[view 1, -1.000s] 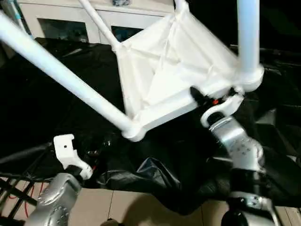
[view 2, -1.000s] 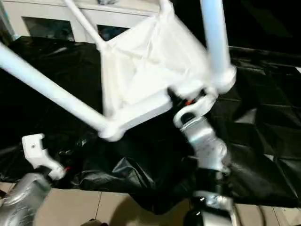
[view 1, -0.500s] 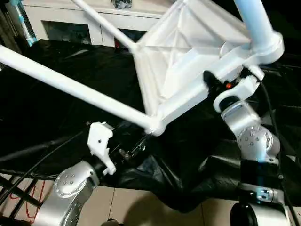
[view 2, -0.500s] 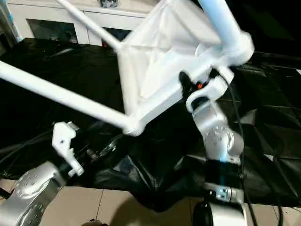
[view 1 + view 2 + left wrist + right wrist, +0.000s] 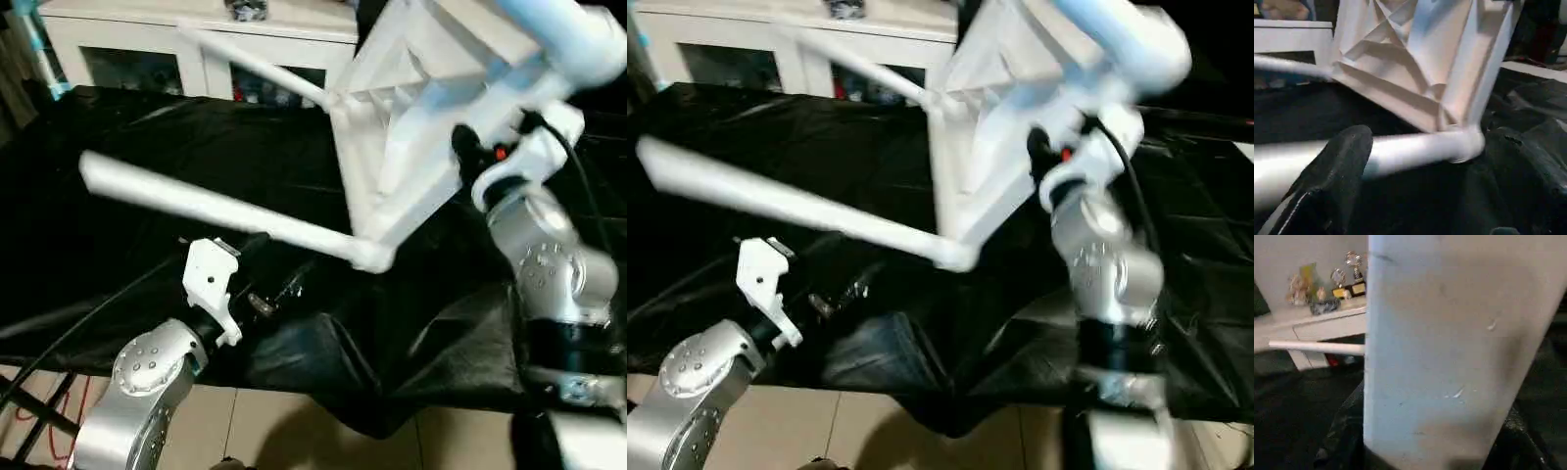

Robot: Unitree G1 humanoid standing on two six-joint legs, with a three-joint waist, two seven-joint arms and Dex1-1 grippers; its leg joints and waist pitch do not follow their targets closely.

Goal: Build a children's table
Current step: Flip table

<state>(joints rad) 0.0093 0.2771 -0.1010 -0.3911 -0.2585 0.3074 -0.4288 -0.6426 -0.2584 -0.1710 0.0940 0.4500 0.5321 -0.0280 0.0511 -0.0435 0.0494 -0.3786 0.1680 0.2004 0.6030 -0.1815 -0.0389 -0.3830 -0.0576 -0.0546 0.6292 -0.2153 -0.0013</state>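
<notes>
The children's table hangs tilted in the air, its white ribbed tabletop [image 5: 411, 127] turned underside toward me. My right gripper [image 5: 475, 162] is shut on the tabletop's near edge, beside the corner socket that carries a leg [image 5: 573, 34] at the upper right. A long leg [image 5: 216, 211] runs from the lowest corner out to the left, almost level above the black cloth. Another leg [image 5: 255, 69] points to the back left. My left gripper [image 5: 265, 294] stands open just under the long leg and holds nothing; one of its black fingers [image 5: 1337, 171] shows in front of that leg.
The black-draped work table [image 5: 147, 127] spreads below the hanging piece, its cloth sagging over the front edge. A white cabinet [image 5: 196, 29] stands behind it with small trophies [image 5: 1347, 279] on top. Tiled floor [image 5: 294, 431] and cables [image 5: 39, 392] lie near my feet.
The held table has swung to the right and tipped, bringing the long leg down toward level. My left arm rose toward that leg, and is still moving. Both grips are unchanged.
</notes>
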